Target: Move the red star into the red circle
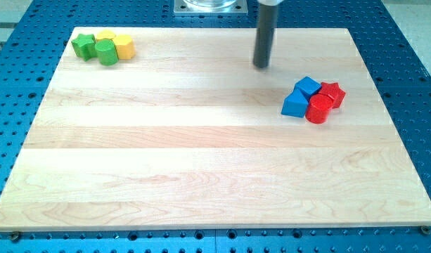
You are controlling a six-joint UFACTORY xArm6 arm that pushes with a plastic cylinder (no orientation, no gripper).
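Note:
The red star [332,93] lies at the view's right on the wooden board [201,154], touching the red circle [318,109], a red cylinder just below and left of it. Two blue blocks sit against them: a blue cube [308,87] above and a blue triangle-like block [295,105] to the left. My tip [261,66] moves just over the board above and to the left of this cluster, apart from every block.
At the view's top left is a cluster: a green star [81,46], a green cylinder [107,53], a yellow block [105,36] and a yellow hexagon [124,47]. Blue perforated table [412,84] surrounds the board.

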